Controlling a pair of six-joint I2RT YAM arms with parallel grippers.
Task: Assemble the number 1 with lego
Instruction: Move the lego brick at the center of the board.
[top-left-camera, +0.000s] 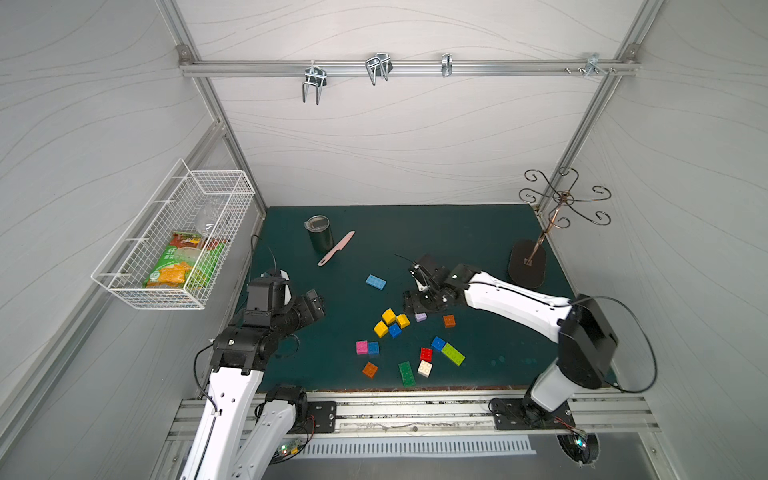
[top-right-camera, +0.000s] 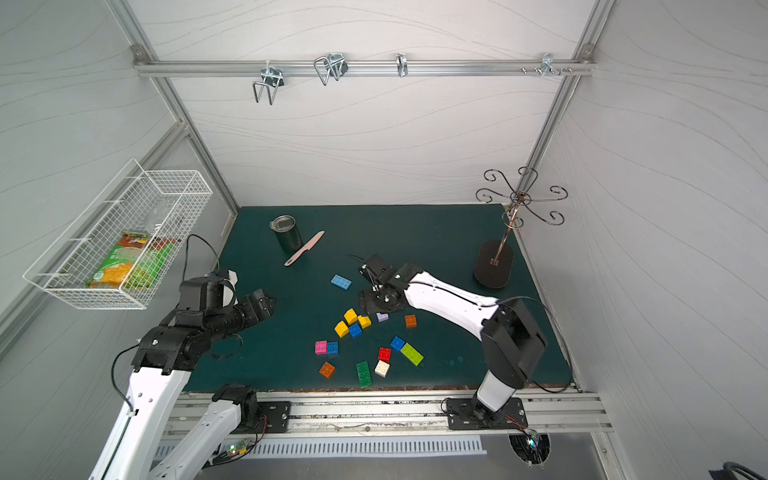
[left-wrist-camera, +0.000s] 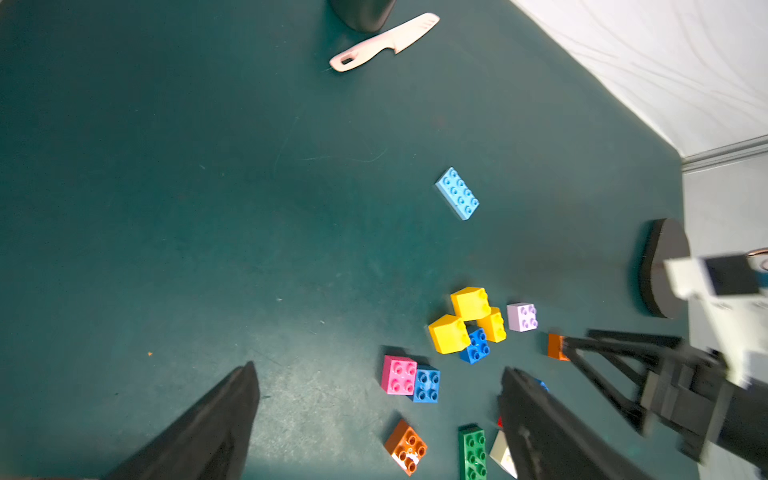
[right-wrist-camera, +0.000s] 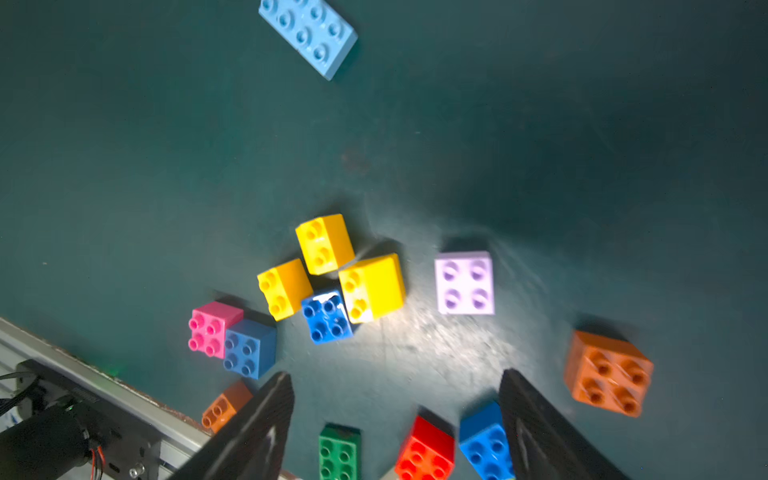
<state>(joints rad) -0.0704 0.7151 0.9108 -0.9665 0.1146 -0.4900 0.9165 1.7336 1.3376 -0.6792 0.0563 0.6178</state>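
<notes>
The lego lies loose on the green mat (top-left-camera: 478, 232). A light blue long brick (top-left-camera: 375, 281) sits apart at the back. Three yellow bricks (top-left-camera: 388, 316) and a blue one (top-left-camera: 395, 331) cluster mid-mat, with a lilac brick (top-left-camera: 420, 317) and an orange brick (top-left-camera: 449, 321) to their right. Nearer the front lie pink (top-left-camera: 362, 347), red (top-left-camera: 426, 354), white (top-left-camera: 424, 368), green (top-left-camera: 407, 373) and lime (top-left-camera: 453, 354) bricks. My right gripper (top-left-camera: 415, 305) hovers open just behind the lilac brick (right-wrist-camera: 464, 282), holding nothing. My left gripper (top-left-camera: 318, 305) hangs open and empty left of the pile.
A dark metal cup (top-left-camera: 320, 239) and a pink knife (top-left-camera: 336, 248) lie at the back left of the mat. A black-based wire stand (top-left-camera: 527, 264) rises at the back right. A white wire basket (top-left-camera: 174, 237) with snack packets hangs on the left wall.
</notes>
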